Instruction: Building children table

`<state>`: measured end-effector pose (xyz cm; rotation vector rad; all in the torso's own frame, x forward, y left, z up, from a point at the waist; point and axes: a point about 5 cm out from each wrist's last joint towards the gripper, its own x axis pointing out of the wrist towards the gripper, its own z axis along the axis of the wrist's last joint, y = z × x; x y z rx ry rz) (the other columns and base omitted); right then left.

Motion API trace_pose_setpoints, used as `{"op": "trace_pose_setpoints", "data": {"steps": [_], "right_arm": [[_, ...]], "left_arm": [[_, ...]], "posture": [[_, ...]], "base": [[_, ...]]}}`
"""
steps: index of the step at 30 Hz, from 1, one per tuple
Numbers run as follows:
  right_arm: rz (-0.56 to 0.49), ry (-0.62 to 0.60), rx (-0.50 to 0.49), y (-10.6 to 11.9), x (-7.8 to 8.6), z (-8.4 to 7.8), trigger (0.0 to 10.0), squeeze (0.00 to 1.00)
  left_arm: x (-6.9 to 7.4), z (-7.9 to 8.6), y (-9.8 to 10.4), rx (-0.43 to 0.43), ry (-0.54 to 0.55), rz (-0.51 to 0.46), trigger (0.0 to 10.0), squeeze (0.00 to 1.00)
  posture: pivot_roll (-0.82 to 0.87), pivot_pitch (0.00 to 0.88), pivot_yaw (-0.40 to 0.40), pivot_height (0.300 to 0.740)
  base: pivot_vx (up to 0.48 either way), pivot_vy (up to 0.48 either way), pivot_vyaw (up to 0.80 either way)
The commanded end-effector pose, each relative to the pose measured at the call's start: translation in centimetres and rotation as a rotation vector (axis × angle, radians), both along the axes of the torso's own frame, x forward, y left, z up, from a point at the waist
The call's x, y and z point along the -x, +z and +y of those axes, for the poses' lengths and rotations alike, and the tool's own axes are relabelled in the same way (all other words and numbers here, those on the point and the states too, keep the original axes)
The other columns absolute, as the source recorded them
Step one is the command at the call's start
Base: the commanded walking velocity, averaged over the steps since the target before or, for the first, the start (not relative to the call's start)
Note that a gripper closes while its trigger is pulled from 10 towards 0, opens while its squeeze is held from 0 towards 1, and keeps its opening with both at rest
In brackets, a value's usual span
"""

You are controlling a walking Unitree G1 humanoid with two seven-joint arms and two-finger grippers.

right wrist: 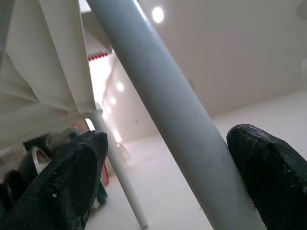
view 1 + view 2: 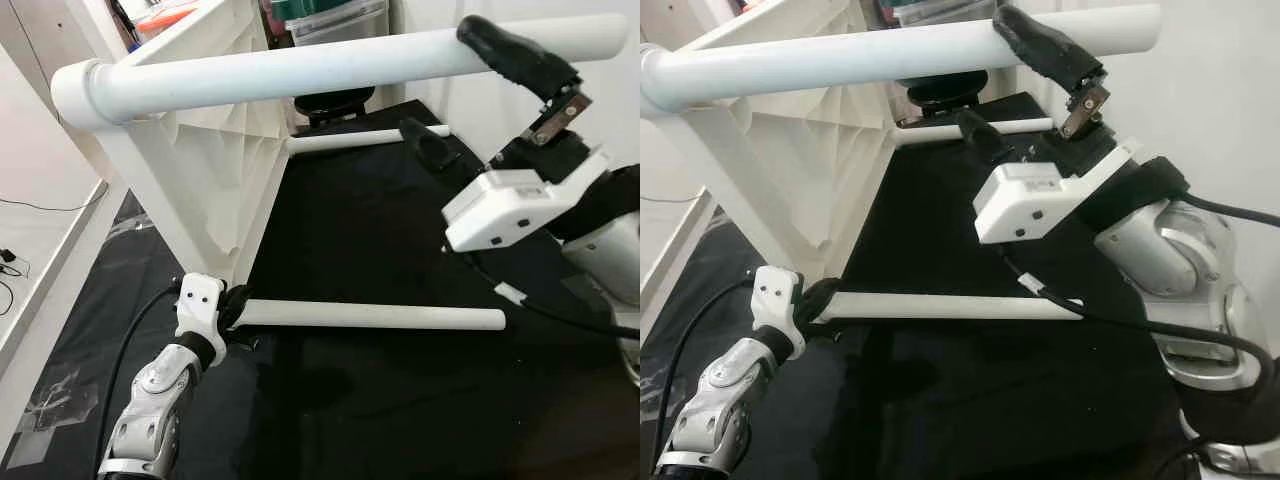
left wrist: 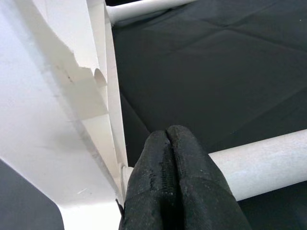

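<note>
A white children's table (image 2: 215, 150) lies on its side on a black cloth (image 2: 380, 220), its legs sticking out level. My right gripper (image 2: 470, 100) is open around the thick upper leg (image 2: 300, 70): one finger rests on top near its free end, the other hangs below. In the right wrist view that leg (image 1: 168, 110) runs between the spread fingers (image 1: 72, 177). My left gripper (image 2: 235, 305) is shut, its tips pressed together against the base of the lower leg (image 2: 370, 316), where it meets the tabletop. A third leg (image 2: 350, 140) shows further back.
A white wall (image 2: 1230, 90) stands close on the right behind my right arm. Storage boxes (image 2: 330, 20) sit beyond the table. A cable (image 2: 10, 260) lies on the pale floor at the left, next to a low white ledge.
</note>
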<state>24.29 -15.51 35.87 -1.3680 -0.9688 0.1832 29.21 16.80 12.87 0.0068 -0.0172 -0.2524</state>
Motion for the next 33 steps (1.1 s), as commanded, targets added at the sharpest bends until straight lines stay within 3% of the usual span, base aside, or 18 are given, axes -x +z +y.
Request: {"op": "trace_pose_setpoints", "data": {"steps": [1,13,22,23,24,25,33], "right_arm": [[-0.023,-0.011,-0.007,0.3,0.0,0.2,10.0,0.00],[-0.017,-0.027,-0.054,0.6,-1.8,1.6,10.0,0.00],[0.012,-0.125,-0.067,1.1,-3.4,0.6,10.0,0.00],[0.018,-0.131,-0.066,1.1,-3.5,0.5,3.2,0.00],[0.020,-0.134,-0.066,1.1,-3.5,0.4,3.2,0.00],[0.020,-0.135,-0.066,1.2,-3.6,0.4,0.0,0.00],[0.022,-0.127,-0.062,1.4,-3.6,0.3,0.0,0.00]], "left_arm": [[-0.1,0.8,-0.3,0.009,0.036,0.009,10.0,0.00],[0.0,0.9,-0.4,0.064,0.067,0.012,10.0,0.00],[-0.1,1.5,-0.2,0.096,0.107,0.006,10.0,0.00],[-0.1,1.6,-0.2,0.103,0.114,0.008,10.0,0.00],[-0.2,1.8,-0.2,0.110,0.122,0.011,10.0,0.00],[-0.2,2.0,-0.3,0.113,0.128,0.013,10.0,0.00],[-1.1,3.1,-0.4,0.124,0.161,0.024,10.0,0.00]], "posture": [[-0.13,0.087,0.164,0.740],[-0.14,0.097,0.133,0.740],[-0.14,0.109,0.109,0.740],[-0.14,0.112,0.107,0.740],[-0.14,0.114,0.104,0.740],[-0.15,0.117,0.100,0.740],[-0.16,0.120,0.091,0.740]], "base": [[0.000,0.000,0.00],[0.000,0.000,0.00],[0.000,0.000,0.00],[0.000,0.000,0.00],[0.000,0.000,0.00],[0.000,0.000,0.00],[0.000,0.000,0.00]]}}
